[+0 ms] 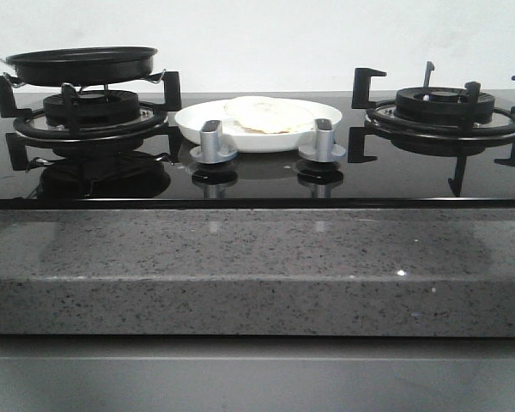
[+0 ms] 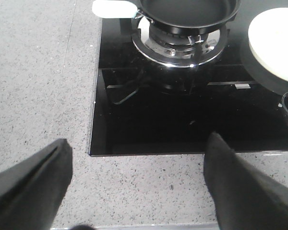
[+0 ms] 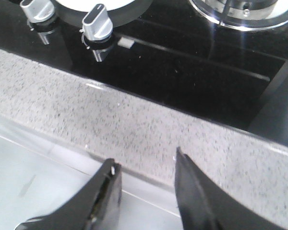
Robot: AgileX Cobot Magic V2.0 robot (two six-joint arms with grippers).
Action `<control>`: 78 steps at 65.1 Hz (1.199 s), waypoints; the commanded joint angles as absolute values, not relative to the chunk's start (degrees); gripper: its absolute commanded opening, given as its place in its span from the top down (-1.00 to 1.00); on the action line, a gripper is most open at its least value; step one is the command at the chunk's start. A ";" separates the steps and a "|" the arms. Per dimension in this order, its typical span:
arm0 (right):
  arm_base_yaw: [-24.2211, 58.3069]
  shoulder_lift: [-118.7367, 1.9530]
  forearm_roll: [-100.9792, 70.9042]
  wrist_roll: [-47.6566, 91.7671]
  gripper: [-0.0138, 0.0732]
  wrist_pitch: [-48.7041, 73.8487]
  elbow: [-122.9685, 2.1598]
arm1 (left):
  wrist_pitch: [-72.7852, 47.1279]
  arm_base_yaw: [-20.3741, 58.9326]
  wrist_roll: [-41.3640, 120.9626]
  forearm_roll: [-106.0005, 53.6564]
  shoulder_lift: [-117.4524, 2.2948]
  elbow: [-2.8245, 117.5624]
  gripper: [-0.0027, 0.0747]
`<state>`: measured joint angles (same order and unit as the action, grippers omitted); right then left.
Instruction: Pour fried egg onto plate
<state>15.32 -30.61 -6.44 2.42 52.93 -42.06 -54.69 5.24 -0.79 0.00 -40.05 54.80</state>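
The fried egg [image 1: 263, 114], pale cream and wrinkled, lies on the white plate [image 1: 197, 126] in the middle of the hob, behind the two knobs. The plate's edge also shows in the left wrist view [image 2: 273, 43] and, as a sliver, in the right wrist view [image 3: 101, 4]. The black frying pan [image 1: 81, 65] rests on the left burner, its inside looking empty in the left wrist view [image 2: 189, 12]. My left gripper [image 2: 137, 148] is open and empty over the counter's front edge. My right gripper [image 3: 146, 165] is open and empty over the counter front. Neither gripper shows in the front view.
Two silver knobs [image 1: 213, 142] [image 1: 324, 139] stand in front of the plate. The right burner [image 1: 445, 107] with black pan supports is bare. The pan's white handle [image 2: 114, 7] points away from the plate. A speckled grey counter [image 1: 257, 266] runs along the front.
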 commanded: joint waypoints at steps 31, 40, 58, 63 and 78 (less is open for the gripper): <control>15.13 -25.31 -6.11 3.05 0.83 51.05 -41.24 | -50.82 5.68 -1.24 -1.14 -40.03 56.26 0.65; 15.13 -25.31 -6.16 3.05 0.84 51.18 -41.29 | -50.82 5.68 -1.24 -1.14 -40.03 56.26 0.96; 15.13 -25.31 -6.16 3.05 0.84 51.18 -41.24 | -50.82 5.68 -1.24 -1.14 -40.03 56.26 0.98; 15.13 -25.31 -6.16 3.05 0.84 51.18 -41.24 | -50.45 5.68 -1.24 -1.31 -39.26 55.79 0.98; 15.13 -25.31 -6.16 3.05 0.84 51.31 -41.24 | -34.81 5.05 -0.83 1.91 -28.25 42.75 0.98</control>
<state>15.32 -24.92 -6.44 2.54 54.85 -39.85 -45.65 5.24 -0.79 1.33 -31.95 46.81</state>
